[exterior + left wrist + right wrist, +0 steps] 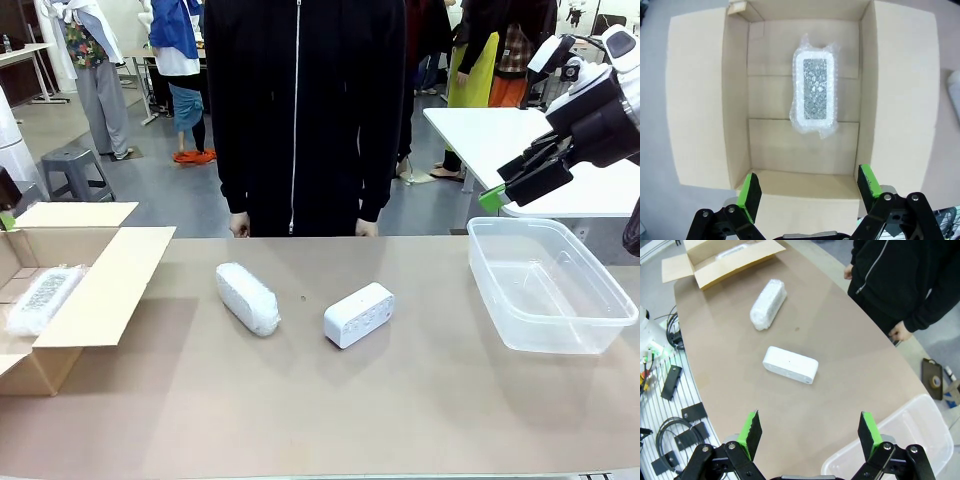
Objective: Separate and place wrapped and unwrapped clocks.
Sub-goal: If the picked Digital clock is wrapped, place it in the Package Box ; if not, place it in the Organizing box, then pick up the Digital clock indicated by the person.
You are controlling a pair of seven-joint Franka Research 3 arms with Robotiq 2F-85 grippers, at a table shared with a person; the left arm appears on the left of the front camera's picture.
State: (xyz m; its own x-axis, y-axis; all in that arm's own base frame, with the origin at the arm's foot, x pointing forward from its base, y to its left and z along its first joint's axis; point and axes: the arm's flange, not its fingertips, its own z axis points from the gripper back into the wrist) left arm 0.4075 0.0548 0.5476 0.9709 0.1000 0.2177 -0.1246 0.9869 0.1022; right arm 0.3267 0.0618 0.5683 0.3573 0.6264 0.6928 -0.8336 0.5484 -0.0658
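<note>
One wrapped clock lies flat inside the cardboard box, and my left gripper hangs open and empty above it. The same clock shows in the box at the table's left end in the front view. A second wrapped clock lies on the table left of centre. The bare white clock with its dotted face lies just to its right. My right gripper is raised above the clear tub, open and empty. Its wrist view looks down on the bare clock and the wrapped clock.
A person in black stands at the far edge, hands hanging by the table rim. The box flaps spread over the table's left end. The clear tub's rim lies beside my right gripper. Cables and tools lie off the near edge.
</note>
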